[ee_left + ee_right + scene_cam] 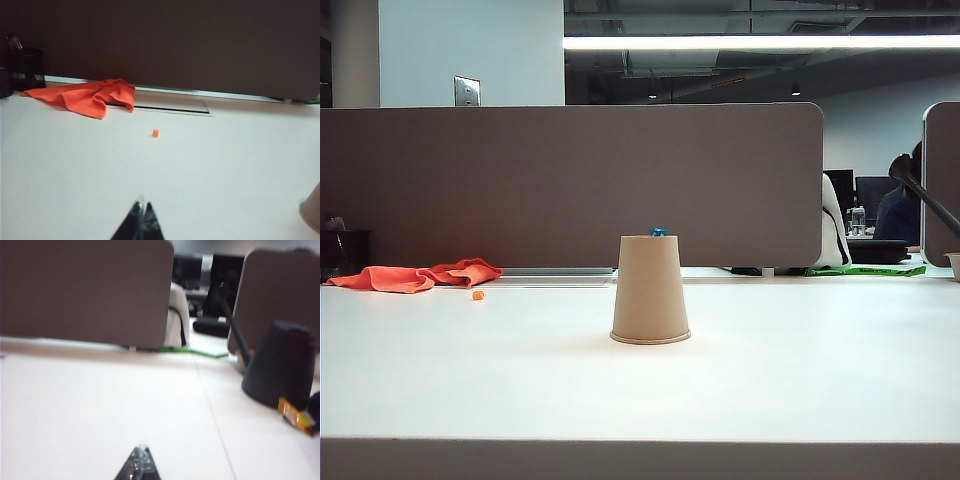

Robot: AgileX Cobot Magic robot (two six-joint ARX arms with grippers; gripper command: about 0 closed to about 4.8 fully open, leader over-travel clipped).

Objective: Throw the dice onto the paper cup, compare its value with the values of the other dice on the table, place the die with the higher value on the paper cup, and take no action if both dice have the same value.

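Exterior and wrist views: I saw the paper cup (650, 290) standing upside down mid-tabletop (800, 370), with the blue die (659, 232) resting on its upturned base and the orange die (478, 295) lying apart on the tabletop, off to the cup's left near an orange cloth (420, 275). My left claw (141, 220) was shut and empty, well above the tabletop, the orange die (156, 133) lying well ahead of its tips. My right claw (141, 462) was likewise shut and empty, no die before it.
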